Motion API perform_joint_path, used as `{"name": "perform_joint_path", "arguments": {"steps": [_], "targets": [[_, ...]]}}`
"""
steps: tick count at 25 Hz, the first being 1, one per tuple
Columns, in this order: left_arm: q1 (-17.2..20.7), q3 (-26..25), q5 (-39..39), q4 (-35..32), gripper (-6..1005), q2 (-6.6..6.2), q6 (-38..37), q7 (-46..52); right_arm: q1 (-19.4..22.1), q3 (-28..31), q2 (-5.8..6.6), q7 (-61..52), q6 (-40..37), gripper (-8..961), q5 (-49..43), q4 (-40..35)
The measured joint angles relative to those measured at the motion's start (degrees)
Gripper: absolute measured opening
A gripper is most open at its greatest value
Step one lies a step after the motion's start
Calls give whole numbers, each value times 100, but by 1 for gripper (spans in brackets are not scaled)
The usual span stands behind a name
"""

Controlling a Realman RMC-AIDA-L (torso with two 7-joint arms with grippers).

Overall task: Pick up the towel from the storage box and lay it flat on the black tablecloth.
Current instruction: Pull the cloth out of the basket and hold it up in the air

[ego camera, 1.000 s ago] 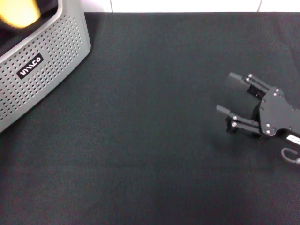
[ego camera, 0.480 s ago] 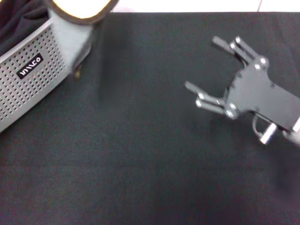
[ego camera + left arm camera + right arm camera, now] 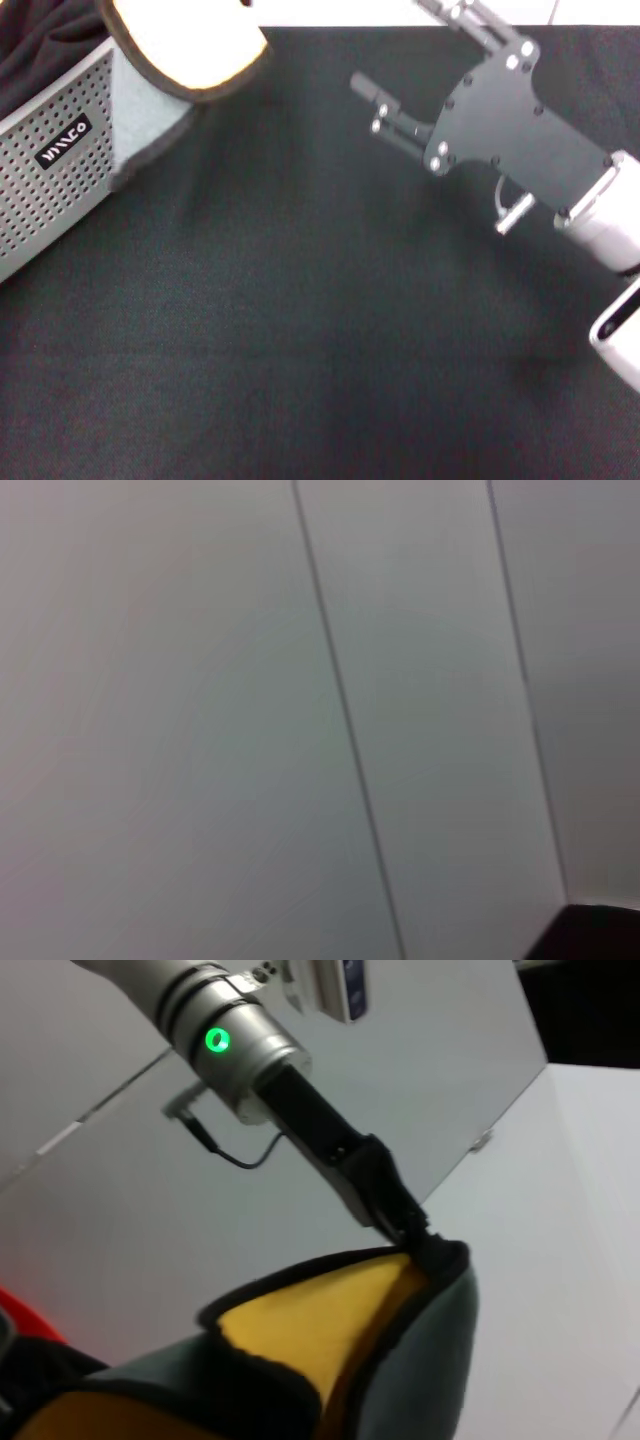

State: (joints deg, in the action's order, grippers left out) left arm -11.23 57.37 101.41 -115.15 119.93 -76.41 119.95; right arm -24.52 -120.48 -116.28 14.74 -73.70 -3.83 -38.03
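The towel (image 3: 185, 45), yellow with dark edging and a grey underside, hangs in the air over the right end of the grey storage box (image 3: 60, 150) at the far left. It also shows in the right wrist view (image 3: 330, 1335), where my left gripper (image 3: 412, 1232) is shut on its upper edge. My left gripper is outside the head view. My right gripper (image 3: 395, 50) is open and empty, raised above the black tablecloth (image 3: 300, 330) at the far right, fingers pointing toward the towel.
Dark black fabric (image 3: 40, 30) lies inside the storage box. A white wall runs behind the table's far edge (image 3: 400, 12). The left wrist view shows only pale wall panels (image 3: 200, 730).
The towel has risen out of the box and moved right, hanging higher over the box's end. My right gripper has lifted and moved farther away and left, toward the towel.
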Motion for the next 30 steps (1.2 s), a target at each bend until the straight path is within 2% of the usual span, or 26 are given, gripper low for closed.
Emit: {"name": "perform_joint_path", "arguments": {"steps": [10, 13, 16, 22, 30], "targets": [[-56, 302, -44, -18, 14, 1, -128, 25, -585, 54, 0, 138, 551, 676, 148, 248], [-96, 407, -46, -10, 15, 0, -129, 25, -774, 9, 0, 114, 630, 616, 149, 382], [-151, 481, -48, 26, 15, 6, -124, 25, -830, -36, 0, 103, 642, 557, 151, 376], [-159, 490, -51, 85, 15, 4, -110, 29, -954, -320, -1, 111, 578, 556, 218, 278], [-146, 448, 4, 227, 16, 4, -97, 13, -779, -480, 0, 168, 397, 539, 271, 14]]}}
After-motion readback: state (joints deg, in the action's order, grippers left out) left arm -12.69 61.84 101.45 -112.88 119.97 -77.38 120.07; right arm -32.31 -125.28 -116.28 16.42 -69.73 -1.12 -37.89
